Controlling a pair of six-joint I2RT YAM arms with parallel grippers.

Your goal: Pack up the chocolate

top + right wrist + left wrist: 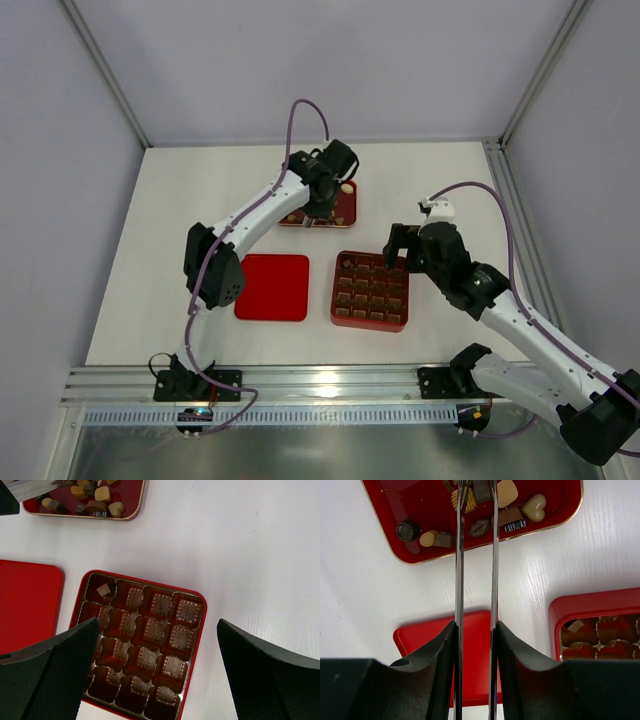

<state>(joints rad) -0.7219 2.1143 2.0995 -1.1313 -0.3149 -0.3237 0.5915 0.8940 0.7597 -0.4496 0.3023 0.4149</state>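
1. No word, brand, number or sign can be read in any view.
2. One chocolate in the tray bears fine white stripes, too small to tell whether they are print.

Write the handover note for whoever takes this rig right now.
Left claw: in the tray, thin fingers either side of a dark piece; grip unclear.
Right claw: open, empty, above the box.
Chocolates: several lie loose in the tray; one tan piece sits in a corner cell of the box. The lid lies flat beside the box.
Done: one piece packed.
Left: fill the other cells.
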